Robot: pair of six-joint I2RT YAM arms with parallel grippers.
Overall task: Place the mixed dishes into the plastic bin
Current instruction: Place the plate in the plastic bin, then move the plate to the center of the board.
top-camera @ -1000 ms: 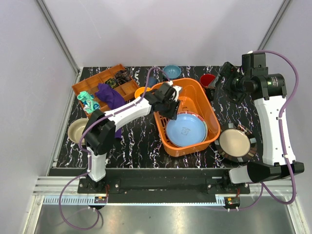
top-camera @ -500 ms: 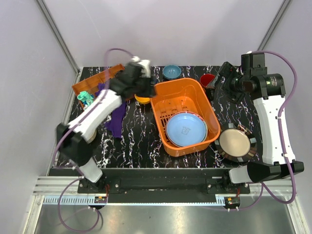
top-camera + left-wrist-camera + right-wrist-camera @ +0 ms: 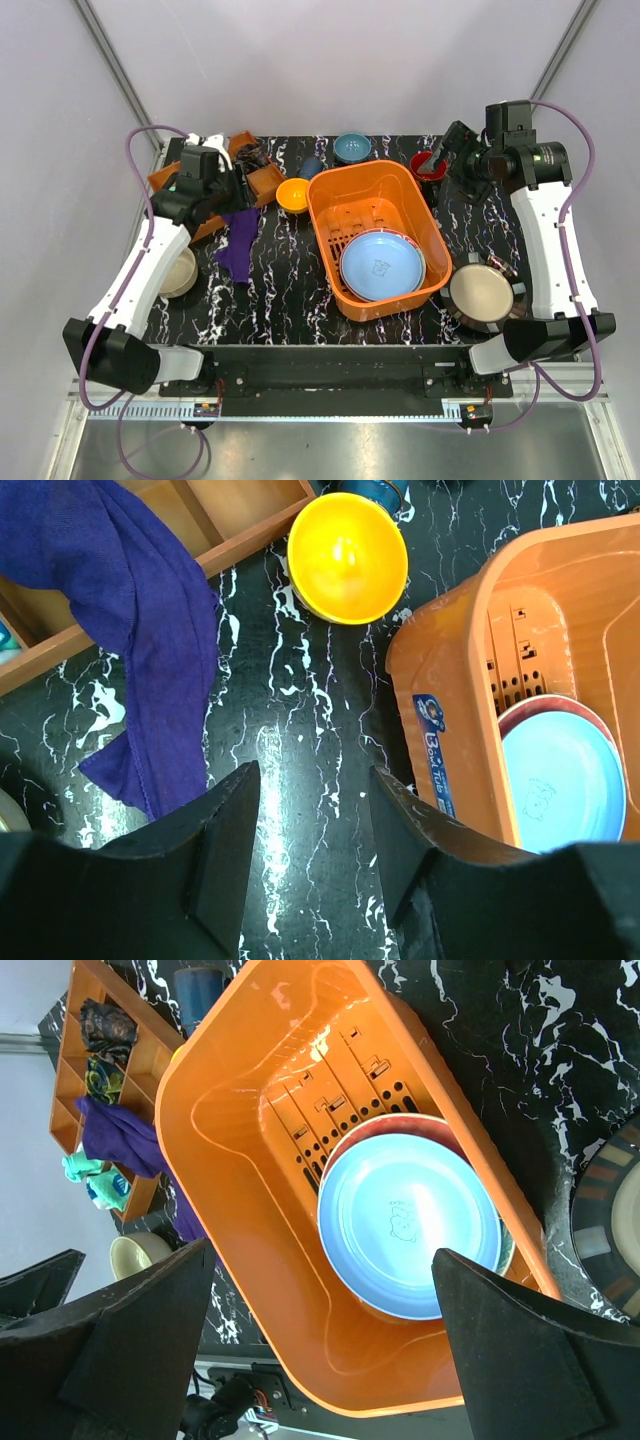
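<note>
A robot lab cell: plain white panels (image 3: pixel 350 60), aluminium rails (image 3: pixel 120 70), black marbled table (image 3: pixel 290 290).

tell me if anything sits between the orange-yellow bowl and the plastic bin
Nothing visible does. The orange-yellow bowl sits just outside the plastic bin, with only a strip of table between them; the bin's own wall must be cleared.

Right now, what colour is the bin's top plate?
The plate is light blue; clearest in the right wrist view.
</note>
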